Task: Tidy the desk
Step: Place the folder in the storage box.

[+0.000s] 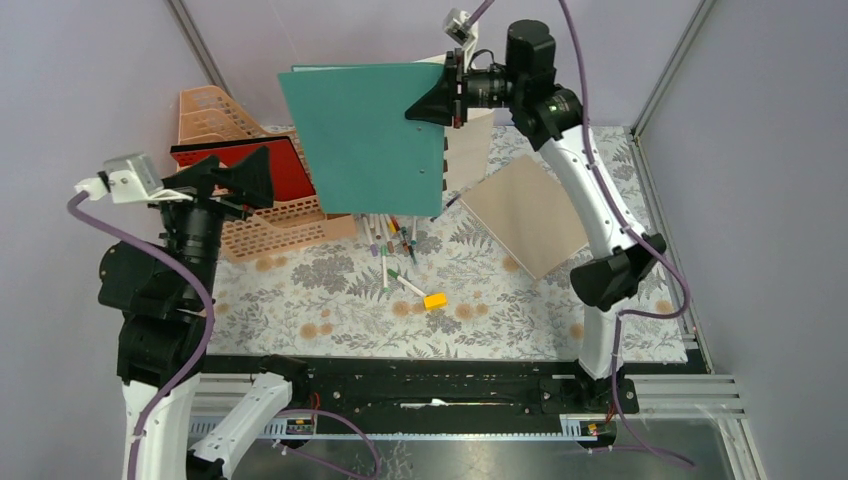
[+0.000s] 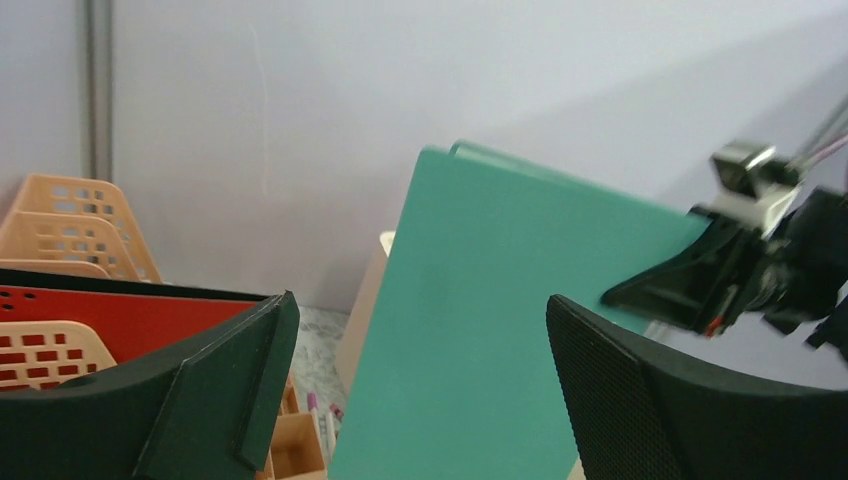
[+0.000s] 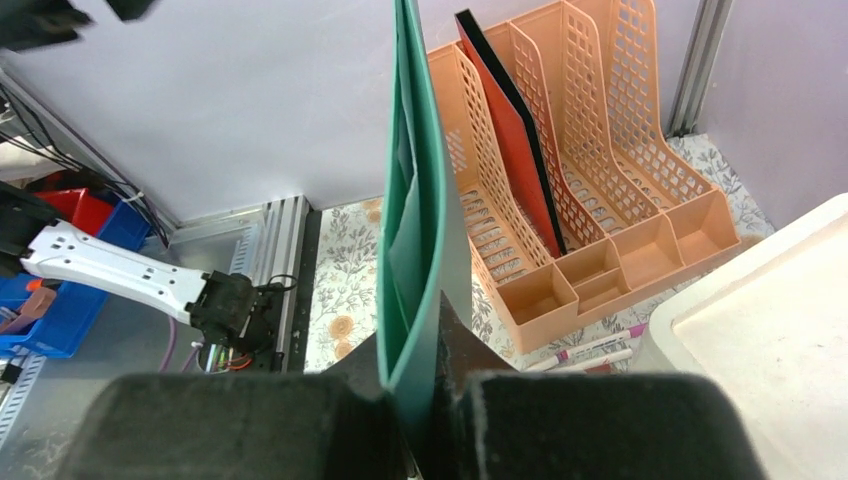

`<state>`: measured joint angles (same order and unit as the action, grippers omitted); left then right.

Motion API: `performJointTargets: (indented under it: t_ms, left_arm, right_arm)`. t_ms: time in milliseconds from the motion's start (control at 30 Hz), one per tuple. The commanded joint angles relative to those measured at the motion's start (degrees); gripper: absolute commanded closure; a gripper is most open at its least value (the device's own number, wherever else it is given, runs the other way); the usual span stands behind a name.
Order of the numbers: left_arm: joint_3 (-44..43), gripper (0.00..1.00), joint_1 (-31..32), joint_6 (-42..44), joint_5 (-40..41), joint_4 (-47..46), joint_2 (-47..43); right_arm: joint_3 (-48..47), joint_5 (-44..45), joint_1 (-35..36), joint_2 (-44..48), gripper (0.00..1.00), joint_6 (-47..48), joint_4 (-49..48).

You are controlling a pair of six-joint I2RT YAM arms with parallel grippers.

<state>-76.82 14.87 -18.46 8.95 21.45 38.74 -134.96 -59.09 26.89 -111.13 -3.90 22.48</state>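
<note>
My right gripper [image 1: 415, 108] [image 3: 415, 340] is shut on the edge of a teal folder [image 1: 365, 135] [image 3: 415, 200] and holds it upright in the air above the back of the desk [image 1: 330, 290]. A red folder [image 1: 290, 165] [image 3: 515, 140] stands in a slot of the peach file rack [image 1: 215, 110] [image 3: 620, 130] at the back left. My left gripper [image 1: 245, 158] [image 2: 420, 305] hovers open beside the red folder [image 2: 130, 315], with nothing between its fingers. It faces the teal folder [image 2: 500, 350].
Several pens [image 1: 390, 240] [image 3: 590, 345] lie scattered below the teal folder, with a yellow eraser [image 1: 435, 300] nearer the front. A tan notebook [image 1: 525, 215] lies at the right. A white box [image 1: 470, 150] [image 3: 760, 340] stands behind the teal folder.
</note>
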Motion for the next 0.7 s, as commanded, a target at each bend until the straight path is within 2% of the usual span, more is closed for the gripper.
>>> performJointTargets:
  t_ms: [0,233,367,667]
  left_arm:
    - [-4.8,0.01,-0.3,-0.9,7.6,0.1,1.6]
    - [-9.7,0.01,-0.3,-1.1,8.0,0.2,5.7]
    - [-11.1,0.01,-0.3,-1.6,8.9,0.0,6.8]
    - [-11.1,0.01,-0.3,1.9,9.5,-3.7,7.2]
  right_arm:
    - [-3.1,1.6,1.9,-3.0,1.00,-0.4,-9.3]
    - [-3.1,1.5,6.0,-8.6,1.00,-0.8,-17.0]
    - [-3.2,0.1,7.4,-12.1,1.00,-4.9,-26.6]
    - [-6.8,4.5,13.0,-18.6,1.00,-0.5,-33.0]
